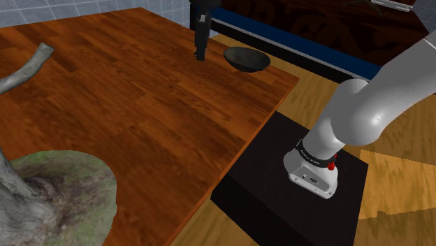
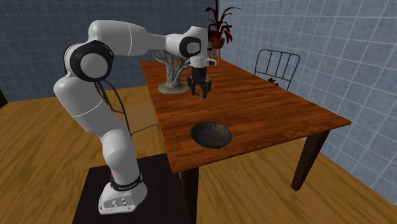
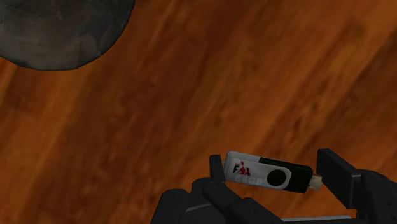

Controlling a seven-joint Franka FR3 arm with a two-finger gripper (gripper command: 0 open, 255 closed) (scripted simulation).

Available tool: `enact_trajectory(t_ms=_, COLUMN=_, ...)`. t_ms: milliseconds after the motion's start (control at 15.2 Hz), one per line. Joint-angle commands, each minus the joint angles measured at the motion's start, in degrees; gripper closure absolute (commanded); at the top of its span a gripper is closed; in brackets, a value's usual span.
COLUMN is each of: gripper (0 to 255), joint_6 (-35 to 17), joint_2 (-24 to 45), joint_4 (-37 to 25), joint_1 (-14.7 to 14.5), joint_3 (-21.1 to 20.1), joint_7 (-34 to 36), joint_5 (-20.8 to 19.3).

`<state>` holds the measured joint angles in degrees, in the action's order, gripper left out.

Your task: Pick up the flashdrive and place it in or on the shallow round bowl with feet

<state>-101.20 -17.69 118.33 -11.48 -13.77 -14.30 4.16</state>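
Observation:
The flashdrive (image 3: 254, 170), white and black with a red mark, sits crosswise between the black fingers of my gripper (image 3: 277, 173), which is shut on it a little above the wooden table (image 3: 191, 108). In the shoulder view the gripper (image 1: 200, 53) hangs over the table's far side, just left of the dark shallow round bowl (image 1: 246, 59). In the second exterior view the gripper (image 2: 200, 94) is beyond the bowl (image 2: 212, 134), which stands near the table's front edge. The flashdrive is too small to make out in either exterior view.
A grey tree-shaped sculpture on a round mossy base (image 1: 49, 192) stands at the shoulder view's lower left, and its base (image 3: 60, 28) is well away from the gripper. In the second exterior view a metal chair (image 2: 277, 67) is by the table's right side and a potted plant (image 2: 218, 28) is at the table's far end.

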Motion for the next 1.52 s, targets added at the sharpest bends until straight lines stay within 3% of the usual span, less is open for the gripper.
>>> enact_trajectory(t_ms=0, gripper=255, joint_6=0.31, joint_2=-2.53, joint_4=2.31, joint_1=0.80, joint_3=1.93, joint_7=-2.89, joint_5=-0.03)
enact_trajectory(t_ms=528, gripper=255, joint_6=1.22, joint_2=-9.39, joint_4=8.57, joint_1=4.49, joint_3=9.98, joint_7=-13.86, joint_5=-2.41)
enact_trajectory(t_ms=1122, gripper=255, joint_6=1.99, joint_2=-12.43, joint_4=10.79, joint_1=9.11, joint_3=19.37, joint_7=-25.96, joint_5=-6.98)
enact_trajectory(t_ms=1452, gripper=255, joint_6=-1.84, joint_2=-12.52, joint_4=14.71, joint_1=9.18, joint_3=19.51, joint_7=-25.93, joint_5=-7.09)
